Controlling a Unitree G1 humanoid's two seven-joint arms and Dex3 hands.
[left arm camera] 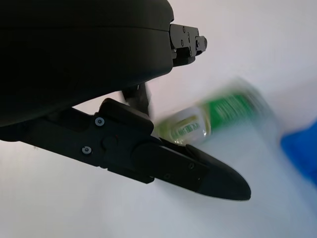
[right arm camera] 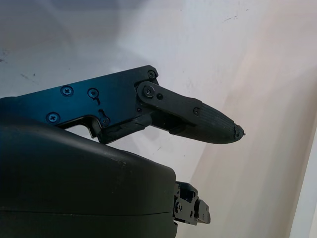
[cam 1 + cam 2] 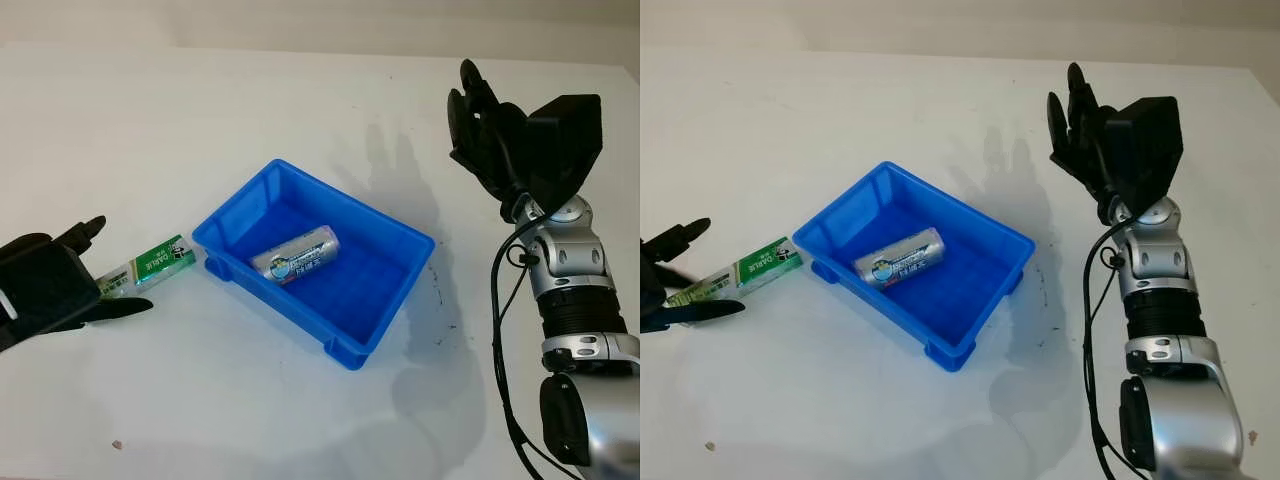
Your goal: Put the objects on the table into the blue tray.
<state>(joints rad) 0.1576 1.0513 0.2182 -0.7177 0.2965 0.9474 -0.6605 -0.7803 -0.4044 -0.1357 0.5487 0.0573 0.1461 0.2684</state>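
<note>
Green box (image 3: 150,266) on desk (image 3: 150,120), left of tray (image 3: 395,310), is bracketed by left hand (image 3: 45,285), fingers (image 1: 198,173) wide. Can (image 3: 297,254) is seen in tray. Right hand (image 3: 485,125) is raised at right, open.

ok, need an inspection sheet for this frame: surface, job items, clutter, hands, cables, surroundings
Surface: white table, with faint dark scuffs to the right of the tray.
Job's things: blue tray at mid-table; silver can lies inside it; green-and-white box lies on the table just left of the tray, not yet in.
Clutter: a small speck near the front-left edge.
Hands: left hand is at the box's near end with fingers either side, grasp not confirmed; right hand is raised to the right of the tray, open.
Cables: black cable runs along the right forearm.
Surroundings: nothing seen.
</note>
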